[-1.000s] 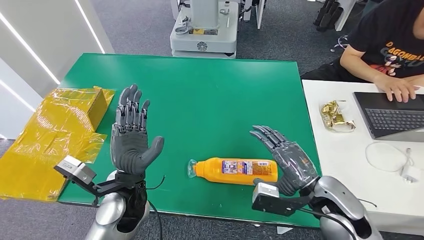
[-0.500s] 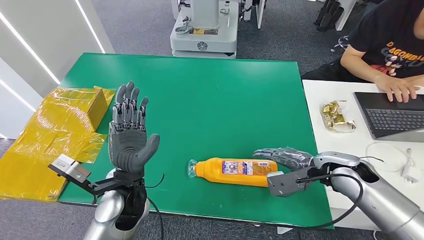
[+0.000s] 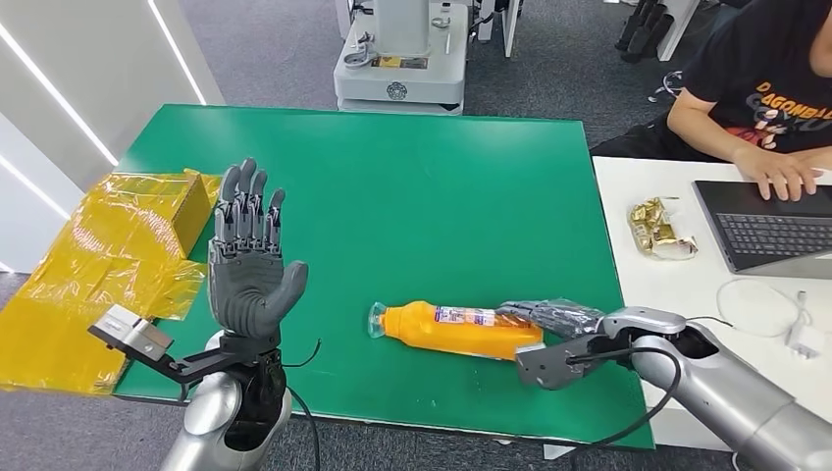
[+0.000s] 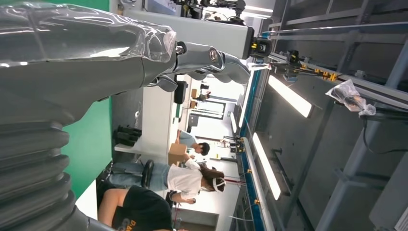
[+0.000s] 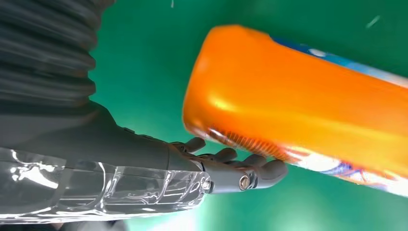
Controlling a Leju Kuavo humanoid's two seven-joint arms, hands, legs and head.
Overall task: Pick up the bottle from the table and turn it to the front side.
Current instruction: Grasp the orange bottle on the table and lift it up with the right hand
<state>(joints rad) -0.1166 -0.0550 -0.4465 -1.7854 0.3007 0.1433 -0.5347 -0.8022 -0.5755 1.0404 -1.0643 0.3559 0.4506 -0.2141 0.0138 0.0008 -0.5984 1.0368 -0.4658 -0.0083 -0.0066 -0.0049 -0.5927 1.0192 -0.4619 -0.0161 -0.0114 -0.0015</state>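
Bottle [image 3: 456,331] flat on green table [image 3: 412,186] — right hand [image 3: 551,318] open against it, grip unclear — office floor [image 3: 285,49] beyond.

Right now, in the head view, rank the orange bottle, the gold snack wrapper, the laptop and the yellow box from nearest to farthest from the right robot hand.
1. Orange bottle: touching the right robot hand, on the green table.
2. Gold snack wrapper: white table, beyond the hand.
3. Laptop: farther along that table.
4. Yellow box: opposite side, by the left robot hand.

Green table [image 3: 412,186] bare at 12 o'clock of bottle [image 3: 453,330]; yellow box [image 3: 186,208] at 10; right hand [image 3: 549,319] blocks 3 o'clock end.
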